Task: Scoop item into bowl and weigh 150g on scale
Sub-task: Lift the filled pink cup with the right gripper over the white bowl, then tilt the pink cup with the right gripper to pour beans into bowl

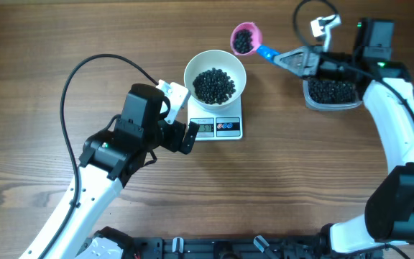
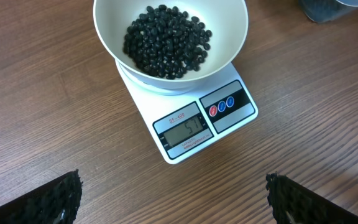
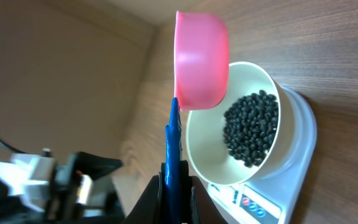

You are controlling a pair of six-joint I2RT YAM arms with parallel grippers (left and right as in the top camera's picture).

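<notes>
surface: wooden table (image 1: 49,43) | directly on it: scale (image 1: 225,128), clear tub (image 1: 333,106)

Soft, bright light is coming from above onto the brown wooden table (image 1: 34,43), so the shadow beside the thin black cable (image 1: 106,57) is looking faint. The round white bowl (image 2: 229,31) is gleaming a little and looking sharp. In the right wrist view, the small pink plastic scoop (image 3: 201,59) is shining softly, and the far left side is looking blurry.

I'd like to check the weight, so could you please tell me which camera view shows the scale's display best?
Left wrist view: the display of the scale sits close and unblocked. Overhead shows it tiny; right wrist shows only the scale's button corner.
</notes>
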